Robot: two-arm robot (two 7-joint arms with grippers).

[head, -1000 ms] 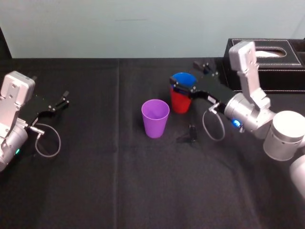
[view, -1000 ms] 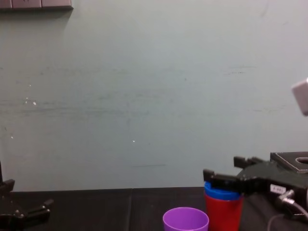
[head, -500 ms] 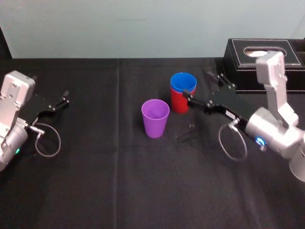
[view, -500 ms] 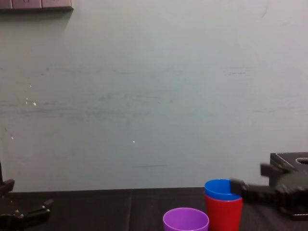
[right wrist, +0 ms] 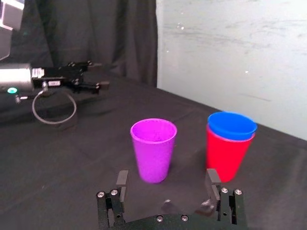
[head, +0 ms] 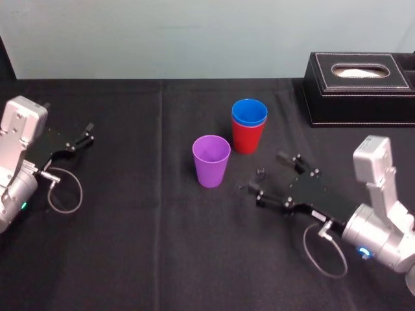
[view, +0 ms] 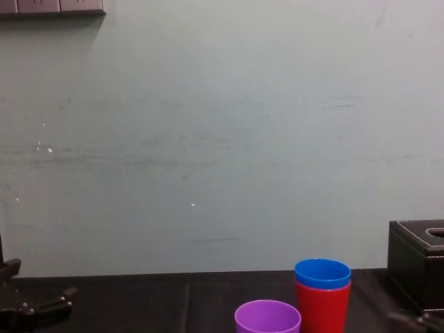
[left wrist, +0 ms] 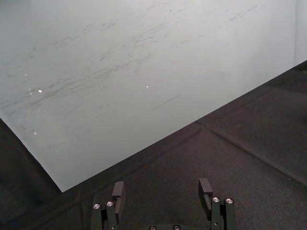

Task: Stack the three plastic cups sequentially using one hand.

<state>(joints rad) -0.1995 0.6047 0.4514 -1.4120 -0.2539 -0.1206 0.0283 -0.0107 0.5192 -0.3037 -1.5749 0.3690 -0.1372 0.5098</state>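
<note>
A blue cup [head: 249,111] sits nested inside a red cup [head: 247,137] at the middle of the black table; the same blue cup [right wrist: 231,124] and red cup [right wrist: 225,155] show in the right wrist view. A purple cup [head: 211,161] stands alone to their front left, upright and empty, also as the purple cup [right wrist: 153,148]. My right gripper [head: 268,176] hovers low, open and empty, in front of and to the right of the cups, pointing at them; its fingers [right wrist: 122,180] stand wide apart. The left gripper [head: 89,133] rests at the far left, open.
A black stitched box [head: 358,87] stands at the back right, behind my right arm. A pale wall [view: 222,139] closes off the back of the table. The black tablecloth [head: 149,246] lies bare in front.
My right gripper has let go of the blue cup, left nested in the red one, and has pulled back toward the front right and lower. The left arm has not moved.
</note>
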